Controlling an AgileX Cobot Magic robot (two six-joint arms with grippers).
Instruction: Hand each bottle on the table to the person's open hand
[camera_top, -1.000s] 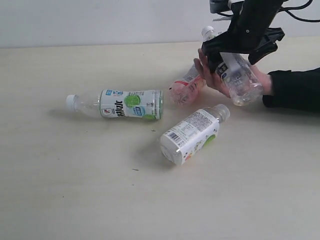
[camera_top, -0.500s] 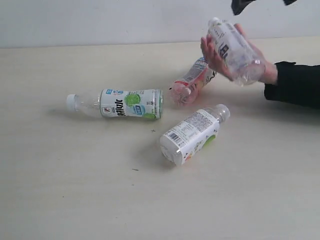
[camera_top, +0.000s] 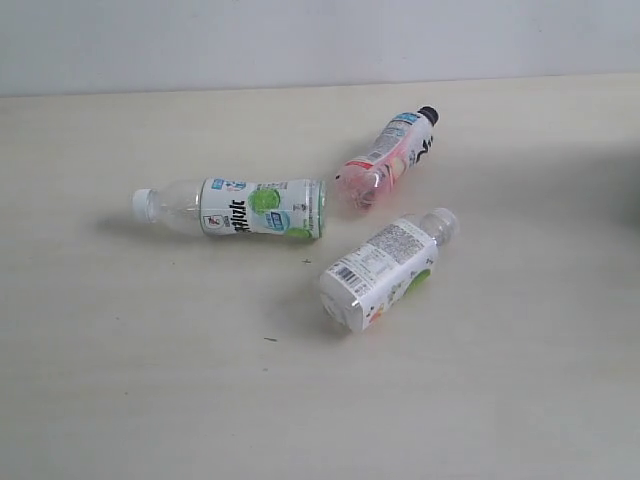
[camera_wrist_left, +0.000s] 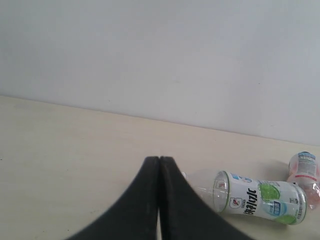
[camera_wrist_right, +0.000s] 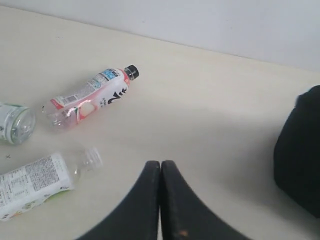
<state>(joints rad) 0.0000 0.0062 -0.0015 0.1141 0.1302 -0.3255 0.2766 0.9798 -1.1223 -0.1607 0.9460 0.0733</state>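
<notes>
Three bottles lie on their sides on the table (camera_top: 120, 400). A white-capped bottle with a white and green label (camera_top: 240, 207) (camera_wrist_left: 260, 198) lies left of centre. A second white and green one (camera_top: 385, 265) (camera_wrist_right: 37, 182) lies in front. The black-capped bottle with the pink label (camera_top: 388, 157) (camera_wrist_right: 92, 95) lies behind them. The person's open hand is out of view. My left gripper (camera_wrist_left: 159, 161) is shut and empty, held above the table short of the first bottle. My right gripper (camera_wrist_right: 161, 165) is shut with nothing in it. Neither gripper appears in the exterior view.
A pale wall (camera_top: 300, 40) runs along the table's far edge. A dark shape (camera_wrist_right: 300, 150) sits at the edge of the right wrist view; what it is I cannot tell. Tiny dark specks (camera_top: 270, 339) dot the table in front of the bottles.
The right arm rose out of the exterior view after leaving a bottle in the person's hand. Hand and bottle then withdrew out of view. The right gripper's jaws have shut.
</notes>
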